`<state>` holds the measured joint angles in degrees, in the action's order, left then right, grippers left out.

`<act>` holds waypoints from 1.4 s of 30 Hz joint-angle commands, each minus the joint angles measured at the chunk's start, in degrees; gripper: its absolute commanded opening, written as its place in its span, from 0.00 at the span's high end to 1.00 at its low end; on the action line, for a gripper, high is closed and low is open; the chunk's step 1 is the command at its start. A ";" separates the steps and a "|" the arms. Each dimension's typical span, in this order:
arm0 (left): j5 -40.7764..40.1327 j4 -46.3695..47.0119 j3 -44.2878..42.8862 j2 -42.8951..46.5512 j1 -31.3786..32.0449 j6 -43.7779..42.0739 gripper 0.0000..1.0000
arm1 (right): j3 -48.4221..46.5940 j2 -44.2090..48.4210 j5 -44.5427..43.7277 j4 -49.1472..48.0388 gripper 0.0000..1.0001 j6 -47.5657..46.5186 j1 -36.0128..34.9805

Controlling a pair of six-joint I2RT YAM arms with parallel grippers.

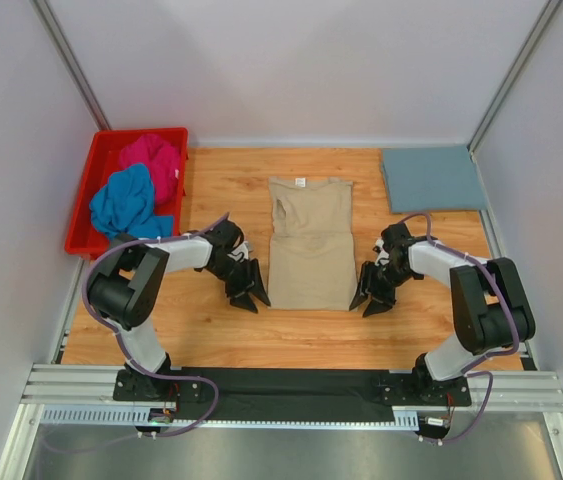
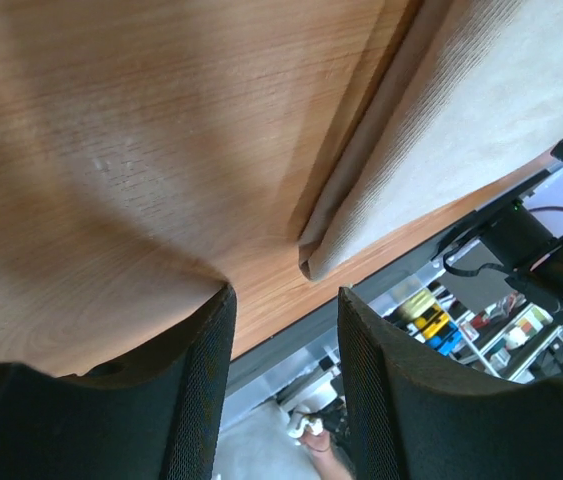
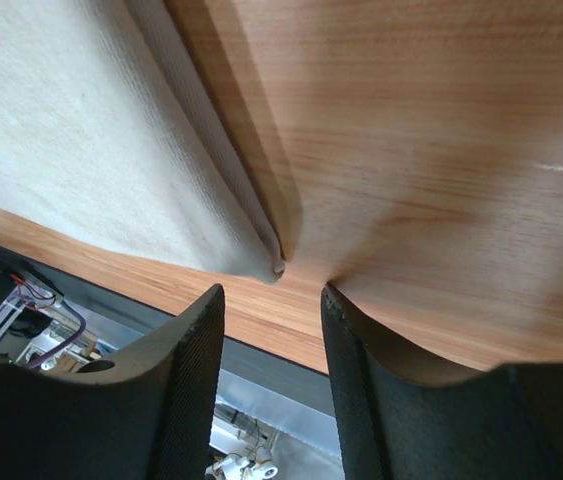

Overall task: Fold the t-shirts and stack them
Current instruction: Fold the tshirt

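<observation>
A beige t-shirt (image 1: pixel 308 245) lies flat mid-table with its sides folded in, collar toward the far end. My left gripper (image 1: pixel 246 290) stands open just off the shirt's near left corner, nothing between its fingers. In the left wrist view that corner of the beige t-shirt (image 2: pixel 461 130) lies a little beyond my open left gripper (image 2: pixel 286 300). My right gripper (image 1: pixel 373 295) is open beside the near right corner. The right wrist view has the beige t-shirt (image 3: pixel 81 130) corner just past the open right gripper (image 3: pixel 273 295). A grey-blue t-shirt (image 1: pixel 433 178) lies folded at the back right.
A red bin (image 1: pixel 83 215) at the back left holds a magenta t-shirt (image 1: pixel 156 160) and a bright blue t-shirt (image 1: pixel 126 200). White walls close the table at the back and sides. A black rail (image 1: pixel 291 385) runs along the near edge.
</observation>
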<state>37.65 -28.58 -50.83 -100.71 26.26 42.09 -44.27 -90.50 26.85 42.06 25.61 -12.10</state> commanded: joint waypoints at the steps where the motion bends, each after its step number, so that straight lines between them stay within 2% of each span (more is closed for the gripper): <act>1: -1.61 1.51 0.12 0.07 0.28 1.16 0.47 | 0.68 -0.56 -1.18 -2.95 0.55 0.85 -0.29; 8: -1.70 1.86 -2.87 -3.53 0.37 0.55 0.49 | -0.20 -1.26 -2.94 -2.95 0.59 0.15 -0.21; 15: -2.76 0.98 -2.61 -4.23 0.54 0.45 0.61 | -0.29 -2.66 -2.51 -3.92 0.59 -0.38 -0.29; 18: -3.28 1.24 -2.35 -4.59 0.81 0.45 0.62 | -0.73 -3.54 -2.42 -4.80 0.59 -0.73 -0.29; 19: -3.28 1.42 -2.26 -5.11 0.90 0.37 0.63 | -0.90 -4.15 -2.68 -4.80 0.61 -0.91 -0.29; 21: -3.37 1.68 -2.69 -5.73 0.98 0.37 0.69 | -0.91 -4.25 -2.94 -4.97 0.65 -1.00 -0.21; 24: -3.55 1.24 -2.96 -6.26 1.16 0.89 0.87 | -0.38 -3.55 -2.94 -4.89 0.80 -1.08 -0.29; 25: -3.98 0.81 -2.96 -5.56 1.33 0.98 0.91 | -0.38 -3.20 -3.21 -4.28 0.91 -1.43 -0.29; 26: -4.42 -0.50 -3.13 -5.03 1.42 0.98 0.99 | -0.29 -2.15 -3.47 -4.10 0.96 -1.61 -0.21; 27: -4.95 -1.21 -3.22 -4.50 1.42 0.89 1.00 | -0.29 -1.62 -3.99 -3.75 1.00 -1.79 -0.29; 31: -6.18 -3.67 -4.01 -0.82 1.42 0.98 1.00 | -1.17 1.72 -5.40 -1.29 1.00 -2.31 -0.29; 42: -4.69 -5.62 -4.28 2.09 2.83 2.47 1.00 | -0.91 9.10 -4.53 2.49 1.00 -1.26 -0.38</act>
<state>33.50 -32.05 -54.17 -101.75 28.38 43.86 -44.91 -84.33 23.46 42.68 24.60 -12.34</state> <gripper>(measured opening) 0.006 0.007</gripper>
